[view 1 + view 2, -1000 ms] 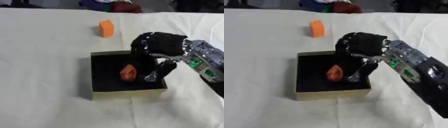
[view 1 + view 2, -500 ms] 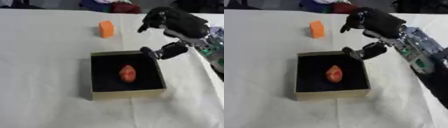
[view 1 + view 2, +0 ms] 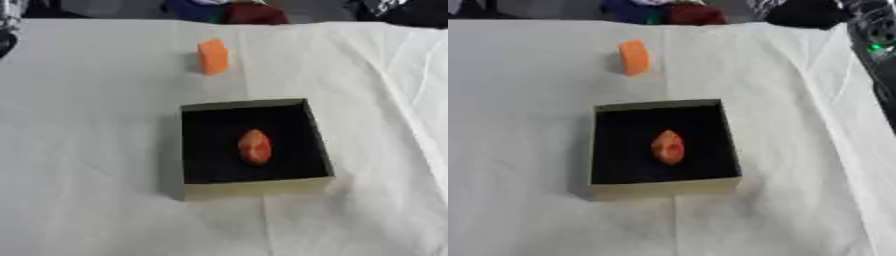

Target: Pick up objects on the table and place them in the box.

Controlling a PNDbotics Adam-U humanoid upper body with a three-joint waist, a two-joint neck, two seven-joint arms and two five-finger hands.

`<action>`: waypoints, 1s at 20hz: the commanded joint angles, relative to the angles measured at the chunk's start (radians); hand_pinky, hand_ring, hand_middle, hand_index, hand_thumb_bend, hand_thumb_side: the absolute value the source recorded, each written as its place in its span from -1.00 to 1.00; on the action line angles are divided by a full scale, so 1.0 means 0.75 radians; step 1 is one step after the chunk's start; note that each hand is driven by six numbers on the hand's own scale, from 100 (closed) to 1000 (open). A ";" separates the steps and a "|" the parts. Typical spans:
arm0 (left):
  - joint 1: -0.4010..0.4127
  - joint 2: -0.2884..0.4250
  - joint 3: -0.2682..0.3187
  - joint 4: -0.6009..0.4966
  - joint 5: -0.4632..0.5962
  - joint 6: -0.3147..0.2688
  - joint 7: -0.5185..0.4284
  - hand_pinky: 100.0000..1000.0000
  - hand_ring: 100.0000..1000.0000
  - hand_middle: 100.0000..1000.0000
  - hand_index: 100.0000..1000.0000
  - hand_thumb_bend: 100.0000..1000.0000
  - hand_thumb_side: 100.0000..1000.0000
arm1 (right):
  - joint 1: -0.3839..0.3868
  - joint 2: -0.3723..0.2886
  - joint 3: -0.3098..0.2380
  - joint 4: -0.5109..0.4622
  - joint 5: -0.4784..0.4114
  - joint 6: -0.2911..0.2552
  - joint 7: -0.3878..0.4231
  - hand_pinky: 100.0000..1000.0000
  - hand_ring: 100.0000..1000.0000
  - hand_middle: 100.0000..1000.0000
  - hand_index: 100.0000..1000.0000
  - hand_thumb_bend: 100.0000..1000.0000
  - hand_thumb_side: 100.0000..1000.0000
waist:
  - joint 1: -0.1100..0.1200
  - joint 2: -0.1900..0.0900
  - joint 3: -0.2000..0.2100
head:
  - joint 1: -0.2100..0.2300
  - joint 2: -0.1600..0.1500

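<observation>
Resting inside the box, the reddish-orange lump lies near the middle of the black floor, so one placement looks done. An orange block stands out on the bench, well apart from the box on its far side, and appears to be what is left to collect. The box is shallow and rectangular, with thin olive-tan card walls and a dark matte lining; its near wall shows as a pale strip. The lump inside is an irregular, faceted oval, slightly glossy on its upper faces. The orange block is a small cube with fairly sharp corners and a flat, dull surface. A cream cloth covers the bench, soft and lightly creased, with a fold running down its right side. At the right eye view's top right corner the right arm shows as dark casing with a green light; whether its robot hand is released or clenched cannot be told. The left robot hand is only just seen, at the left eye view's top left corner.
</observation>
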 commanded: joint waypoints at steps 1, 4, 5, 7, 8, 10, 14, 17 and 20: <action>-0.100 0.110 -0.064 0.042 -0.085 0.043 -0.135 0.10 0.18 0.31 0.61 -1.00 0.32 | -0.045 -0.029 -0.053 -0.033 -0.024 0.048 -0.017 0.65 0.52 0.14 0.45 -0.94 0.48 | 0.008 -0.021 -0.005 | 0.013 -0.003; -0.219 0.140 -0.140 0.133 -0.138 0.039 -0.268 0.11 0.23 0.34 0.63 -1.00 0.39 | -0.069 -0.020 -0.078 -0.030 -0.029 0.084 -0.046 0.66 0.52 0.14 0.45 -0.93 0.48 | 0.017 -0.022 -0.012 | 0.019 0.001; -0.256 0.141 -0.161 0.173 -0.152 0.033 -0.308 0.11 0.23 0.34 0.64 -1.00 0.40 | -0.076 -0.017 -0.083 -0.025 -0.034 0.096 -0.057 0.66 0.52 0.14 0.45 -0.93 0.48 | 0.019 -0.023 -0.013 | 0.020 0.002; -0.332 0.135 -0.207 0.259 -0.186 0.007 -0.385 0.12 0.27 0.36 0.65 -1.00 0.47 | -0.092 -0.006 -0.096 -0.004 -0.050 0.127 -0.086 0.68 0.51 0.14 0.46 -1.00 0.61 | 0.024 -0.024 -0.015 | 0.023 0.001; -0.367 0.128 -0.227 0.304 -0.198 -0.011 -0.421 0.13 0.29 0.38 0.66 -1.00 0.56 | -0.102 0.001 -0.101 0.011 -0.060 0.147 -0.102 0.68 0.51 0.13 0.46 -0.95 0.52 | 0.027 -0.025 -0.015 | 0.024 0.001; -0.433 0.104 -0.262 0.396 -0.237 -0.031 -0.491 0.13 0.31 0.39 0.68 -1.00 0.64 | -0.126 0.017 -0.106 0.044 -0.074 0.190 -0.123 0.69 0.52 0.14 0.47 -0.96 0.57 | 0.031 -0.027 -0.015 | 0.026 0.001; -0.552 0.036 -0.330 0.568 -0.305 -0.055 -0.612 0.15 0.37 0.42 0.70 -1.00 0.73 | -0.196 0.061 -0.111 0.132 -0.058 0.254 -0.143 0.70 0.51 0.13 0.46 -0.96 0.59 | 0.037 -0.034 -0.012 | 0.024 0.000; -0.621 -0.023 -0.369 0.687 -0.347 -0.042 -0.681 0.17 0.40 0.45 0.73 -1.00 0.79 | -0.230 0.098 -0.117 0.178 -0.032 0.266 -0.166 0.70 0.51 0.13 0.46 -0.95 0.58 | 0.040 -0.038 -0.006 | 0.020 0.000; -0.677 -0.081 -0.395 0.792 -0.384 -0.020 -0.738 0.19 0.44 0.48 0.75 -1.00 0.88 | -0.257 0.128 -0.119 0.208 -0.012 0.268 -0.179 0.70 0.51 0.13 0.46 -0.95 0.57 | 0.041 -0.040 -0.005 | 0.018 -0.002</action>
